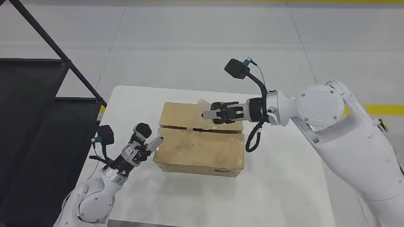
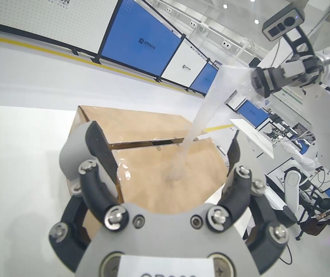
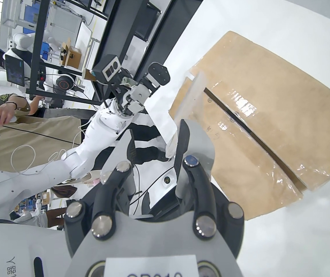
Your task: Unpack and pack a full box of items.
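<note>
The box [image 1: 201,140] sits shut on the tabletop [image 1: 284,189]; we judge unsealing is in hand. The right claw [image 1: 213,113] seems clenched on a tape strip [image 2: 208,108] (clear, its lower end stuck at the seam), and the left claw [image 1: 149,145] is released beside the box. Next we need a steady peel away.

The box [image 1: 199,148] contents are concealed beneath closed flaps [image 1: 183,115], the slit between them showing only dark; its left edge is partly masked by the left tool [image 2: 163,136]; the tape [image 3: 192,96] end is lost behind the right tool [image 3: 156,129].
</note>
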Motion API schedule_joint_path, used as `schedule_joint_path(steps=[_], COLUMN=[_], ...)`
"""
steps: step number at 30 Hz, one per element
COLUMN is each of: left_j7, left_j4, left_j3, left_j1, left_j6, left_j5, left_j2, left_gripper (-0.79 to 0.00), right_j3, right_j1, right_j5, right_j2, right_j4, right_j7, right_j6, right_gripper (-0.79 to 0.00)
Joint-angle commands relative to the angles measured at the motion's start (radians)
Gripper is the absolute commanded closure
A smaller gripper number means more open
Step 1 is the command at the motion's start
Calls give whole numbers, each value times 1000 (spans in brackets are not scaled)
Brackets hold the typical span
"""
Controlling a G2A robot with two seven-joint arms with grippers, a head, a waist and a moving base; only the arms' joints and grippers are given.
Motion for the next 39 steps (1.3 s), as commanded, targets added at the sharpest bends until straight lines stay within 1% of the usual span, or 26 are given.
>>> schedule_joint_path(steps=[1,4,10,20,24,27,28,29,33,34,36,38,39], left_j7=[12,27,58,119,128,123,123,123,131,133,141,147,147], left_j4=[8,15,17,53,78,99,105,110,126,130,137,143,146], left_j3=[15,33,69,132,164,185,191,197,210,213,222,234,240], left_j1=[-6,-12,-15,-37,-61,-82,-87,-90,-102,-104,-109,-114,-117], left_j6=[-4,-24,-71,-70,-53,-46,-46,-48,-55,-53,-42,-31,-28], left_j5=[7,1,-8,-21,-51,-59,-64,-72,-112,-116,-124,-135,-137], left_j2=[-3,-6,-13,-30,-40,-45,-47,-49,-56,-57,-62,-67,-69], left_gripper=[-785,-785,-785,-785,-785,-763,-751,-705,-576,-557,-548,-505,-502], right_j3=[10,16,9,-28,-34,-36,-37,-38,-40,-41,-42,-43,-44], right_j1=[2,11,47,125,149,159,162,165,177,180,185,188,189], right_j5=[0,-1,-11,5,13,20,20,24,37,40,43,47,49], right_j2=[1,0,-10,-33,-40,-44,-45,-46,-49,-50,-52,-53,-54], right_j4=[-27,-56,-110,-138,-143,-146,-145,-144,-132,-128,-121,-112,-109], right_j7=[-6,-12,-62,-93,-104,-109,-109,-106,-97,-95,-92,-90,-89], right_j6=[17,47,146,249,276,285,288,293,310,311,310,306,305], right_gripper=[-326,-332,-336,-326,-320,-308,-305,-308,-314,-317,-317,-317,-317])
